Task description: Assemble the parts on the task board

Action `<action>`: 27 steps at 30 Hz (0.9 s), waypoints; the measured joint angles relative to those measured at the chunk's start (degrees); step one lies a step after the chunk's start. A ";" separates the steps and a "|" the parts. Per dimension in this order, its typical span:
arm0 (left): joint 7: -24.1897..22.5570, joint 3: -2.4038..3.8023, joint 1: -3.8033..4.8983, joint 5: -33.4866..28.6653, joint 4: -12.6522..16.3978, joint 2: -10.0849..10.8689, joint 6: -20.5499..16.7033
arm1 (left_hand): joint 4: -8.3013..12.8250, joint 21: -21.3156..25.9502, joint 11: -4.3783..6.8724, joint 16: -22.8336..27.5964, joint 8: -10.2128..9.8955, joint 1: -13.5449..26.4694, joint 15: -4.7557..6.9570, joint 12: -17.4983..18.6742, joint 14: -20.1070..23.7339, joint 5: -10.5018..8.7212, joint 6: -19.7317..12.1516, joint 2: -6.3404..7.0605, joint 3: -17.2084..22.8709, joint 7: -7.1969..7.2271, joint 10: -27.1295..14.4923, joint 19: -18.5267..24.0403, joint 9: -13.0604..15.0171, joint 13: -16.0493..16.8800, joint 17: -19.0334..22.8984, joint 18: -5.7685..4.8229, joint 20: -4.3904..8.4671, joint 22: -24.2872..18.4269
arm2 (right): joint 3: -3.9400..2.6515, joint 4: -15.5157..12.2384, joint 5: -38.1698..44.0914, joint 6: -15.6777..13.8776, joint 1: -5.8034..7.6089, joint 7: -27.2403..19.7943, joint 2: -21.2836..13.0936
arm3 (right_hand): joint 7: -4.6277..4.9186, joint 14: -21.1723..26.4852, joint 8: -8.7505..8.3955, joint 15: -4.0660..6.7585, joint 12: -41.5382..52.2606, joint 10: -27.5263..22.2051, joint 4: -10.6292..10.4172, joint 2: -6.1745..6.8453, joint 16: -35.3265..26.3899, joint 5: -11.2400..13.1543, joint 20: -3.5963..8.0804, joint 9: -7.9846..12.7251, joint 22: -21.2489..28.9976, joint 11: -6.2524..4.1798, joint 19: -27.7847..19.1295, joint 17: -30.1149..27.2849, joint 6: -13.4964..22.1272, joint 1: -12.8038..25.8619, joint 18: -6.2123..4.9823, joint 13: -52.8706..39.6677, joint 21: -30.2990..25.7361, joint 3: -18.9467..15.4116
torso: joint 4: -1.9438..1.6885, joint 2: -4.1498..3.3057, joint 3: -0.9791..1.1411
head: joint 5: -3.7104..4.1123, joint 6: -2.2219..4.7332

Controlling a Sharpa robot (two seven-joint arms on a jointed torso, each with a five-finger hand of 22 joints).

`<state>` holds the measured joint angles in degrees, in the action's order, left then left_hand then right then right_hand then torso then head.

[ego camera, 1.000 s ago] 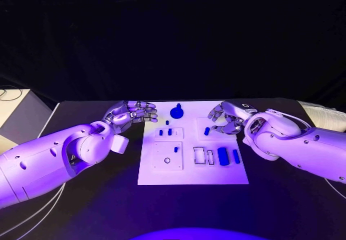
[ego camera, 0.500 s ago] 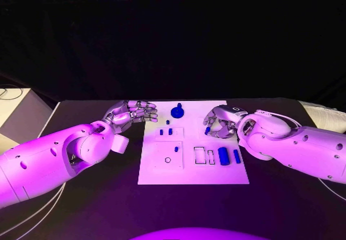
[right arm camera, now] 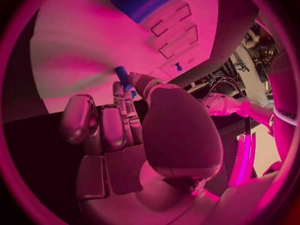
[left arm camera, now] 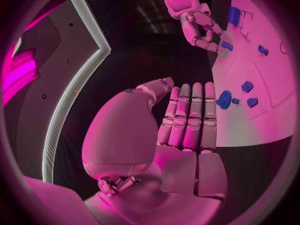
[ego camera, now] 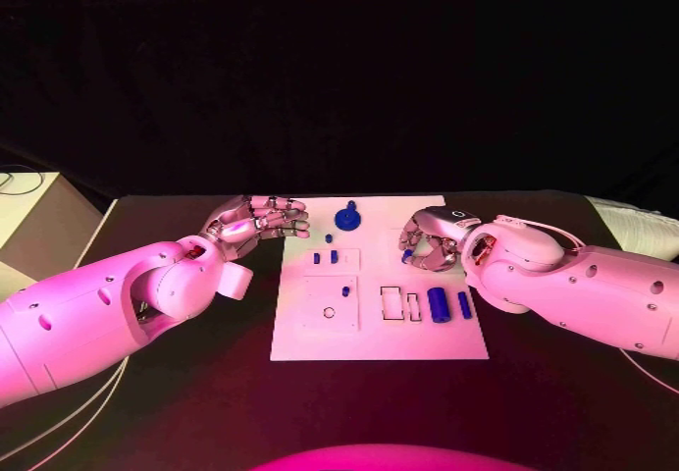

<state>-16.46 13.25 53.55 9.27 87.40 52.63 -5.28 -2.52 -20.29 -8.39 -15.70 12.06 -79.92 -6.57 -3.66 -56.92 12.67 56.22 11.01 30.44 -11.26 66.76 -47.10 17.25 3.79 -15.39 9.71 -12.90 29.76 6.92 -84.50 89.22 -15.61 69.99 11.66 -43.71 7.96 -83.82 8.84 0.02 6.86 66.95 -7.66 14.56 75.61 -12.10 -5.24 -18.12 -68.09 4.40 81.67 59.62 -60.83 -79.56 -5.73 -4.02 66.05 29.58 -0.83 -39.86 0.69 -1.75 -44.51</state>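
Note:
The white task board (ego camera: 380, 334) lies mid-table. My right hand (ego camera: 432, 241) hovers over its far right part, thumb and fingertips (right arm camera: 125, 92) pinching a small upright blue peg (right arm camera: 121, 75), which also shows in the head view (ego camera: 407, 256). My left hand (ego camera: 262, 224) hangs beside the board's far left corner with its fingers (left arm camera: 190, 117) side by side, holding nothing. On the board are a round blue knob (ego camera: 348, 217), two short pegs (ego camera: 324, 259), a lone peg (ego camera: 346, 292), a thick blue block (ego camera: 438, 305) and a slim bar (ego camera: 464, 305).
Two empty rectangular slots (ego camera: 396, 304) and a ring-shaped hole (ego camera: 329, 315) mark the board's near half. A pale cabinet (ego camera: 28, 231) stands off the table's left edge. Black table (ego camera: 212, 392) surrounds the board.
My right hand has moved left across the board's far part and closed its fingertips around the small blue peg. The left hand has stayed put.

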 measured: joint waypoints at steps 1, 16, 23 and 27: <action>0.00 0.00 0.00 0.00 0.01 0.00 0.01 | 0.00 0.08 0.00 0.00 0.00 0.00 0.00 0.00 0.00 0.00 0.00 0.00 0.00 0.00 0.00 0.00 0.00 0.00 -0.05 0.00 0.00 -0.05 | 0.00 0.04 0.11 0.01 -0.02 0.06 0.06 | 0.00 0.00 0.00 0.00 0.00 0.00 0.00 0.00 0.00 0.00 0.00 0.00 0.00 0.00 0.00 0.00 0.00 0.00 0.00 0.00 0.00 0.00 | 0.01 0.00 0.00 | 0.01 -0.01; 0.03 0.00 0.00 -0.03 -0.01 0.05 0.16 | 0.00 0.08 0.00 0.00 0.00 0.00 0.00 0.00 0.00 0.00 0.00 0.00 0.00 0.00 0.00 -0.13 0.01 0.00 -0.07 0.00 -0.12 -0.20 | 0.05 0.77 1.91 -0.08 -0.68 0.88 0.79 | 0.02 -0.20 0.30 0.20 -0.80 1.05 1.18 -0.93 0.42 2.15 0.20 -0.29 -1.06 0.00 0.20 0.07 -0.40 -0.93 0.00 0.09 0.88 3.10 | 0.00 -0.01 0.02 | 0.09 -0.16; 0.04 0.00 -0.01 -0.04 0.00 0.06 0.20 | -0.17 0.31 0.00 0.23 0.00 0.00 0.00 0.00 0.00 0.00 0.00 0.00 -0.17 0.00 0.00 -0.22 -0.05 0.00 -0.11 0.00 -0.21 -0.20 | 0.05 0.57 2.17 -1.32 -0.96 1.22 0.76 | -0.77 -0.09 2.04 0.95 -0.23 3.80 2.30 -1.54 0.72 2.50 0.85 -1.03 -3.81 0.30 1.26 0.22 -2.86 -1.34 0.17 -0.32 3.89 4.98 | 0.02 -0.01 0.01 | 0.09 -0.23; 0.05 0.00 -0.01 -0.05 -0.01 0.06 0.23 | -0.17 0.31 0.00 0.23 0.00 0.00 0.00 0.00 0.00 0.00 0.00 0.00 -0.17 0.00 0.00 -0.22 -0.05 0.00 -0.11 0.00 -0.21 -0.20 | 0.13 0.34 1.51 -2.82 -1.12 1.57 0.62 | -1.01 -0.06 2.71 1.37 0.03 4.36 2.89 -2.56 0.72 3.14 1.22 -1.33 -5.24 0.86 1.64 -0.02 -3.25 -1.23 0.92 -0.33 5.34 5.55 | 0.00 0.01 -0.03 | 0.18 -0.23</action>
<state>-16.42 13.25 53.54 9.22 87.40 52.69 -5.05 -2.69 -19.98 -8.39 -15.47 12.06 -79.92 -6.57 -3.66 -56.92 12.67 56.22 11.01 30.26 -11.26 66.76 -47.32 17.20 3.79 -15.49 9.71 -13.12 29.56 7.05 -84.16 90.74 -18.43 68.87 13.23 -43.08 6.95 -83.89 11.56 1.39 6.89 71.31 -4.78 12.00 76.33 -8.96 -4.01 -19.45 -73.33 5.26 83.31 59.60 -64.08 -80.79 -4.81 -4.35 71.38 35.14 -0.83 -39.85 0.66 -1.57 -44.74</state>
